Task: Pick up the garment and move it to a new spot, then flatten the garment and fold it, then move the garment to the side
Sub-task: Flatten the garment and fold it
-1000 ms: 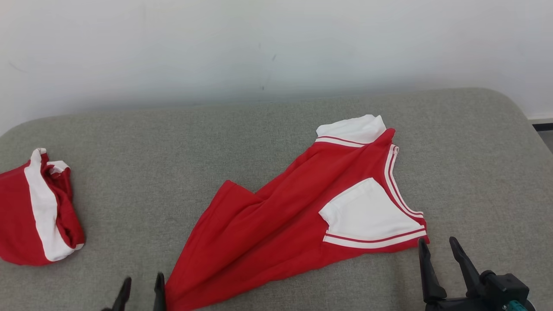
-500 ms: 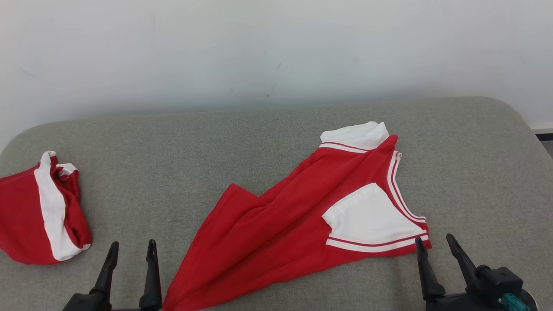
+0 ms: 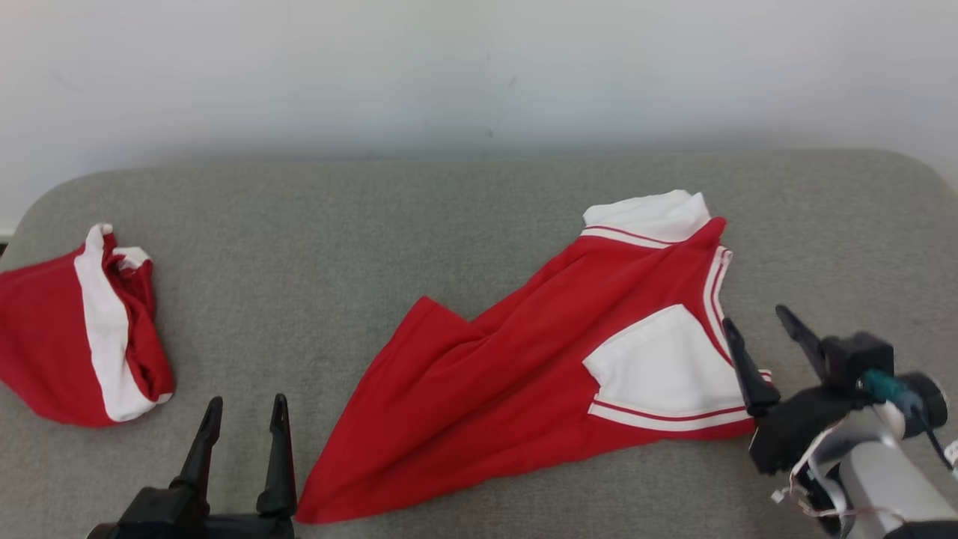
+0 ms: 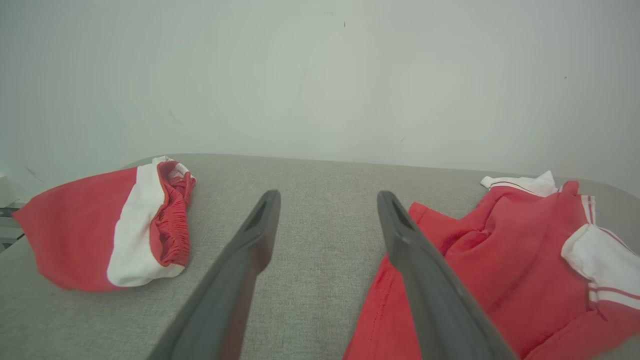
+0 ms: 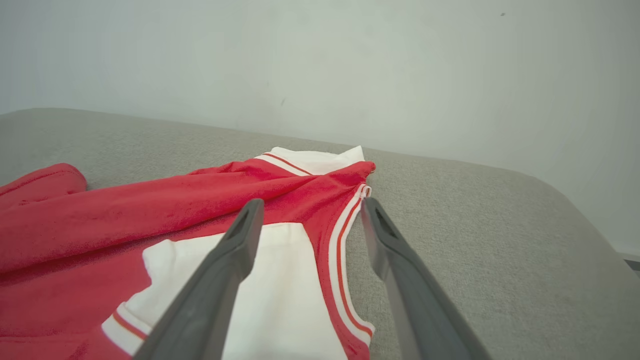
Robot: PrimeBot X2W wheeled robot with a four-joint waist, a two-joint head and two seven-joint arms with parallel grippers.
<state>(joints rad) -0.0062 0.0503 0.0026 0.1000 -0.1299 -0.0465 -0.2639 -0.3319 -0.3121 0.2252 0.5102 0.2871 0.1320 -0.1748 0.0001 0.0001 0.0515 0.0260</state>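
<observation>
So the red shirt point(image 3: 509, 389) was lying rumpled on the grey padded table point(image 3: 374, 224), a bit right of the middle. Its white sleeves and striped trim were at the right end, and the hem corner pointed toward the near edge. The left gripper point(image 3: 246, 404) sat just left of that corner, fingers spread, nothing in them. The right gripper point(image 3: 754, 318) was at the shirt's right edge by the near white sleeve, spread wide and empty too. Couldn't tell if a finger touched the cloth. Some bunched red and white shorts point(image 3: 75, 329) sat well apart at the table's left end.
</observation>
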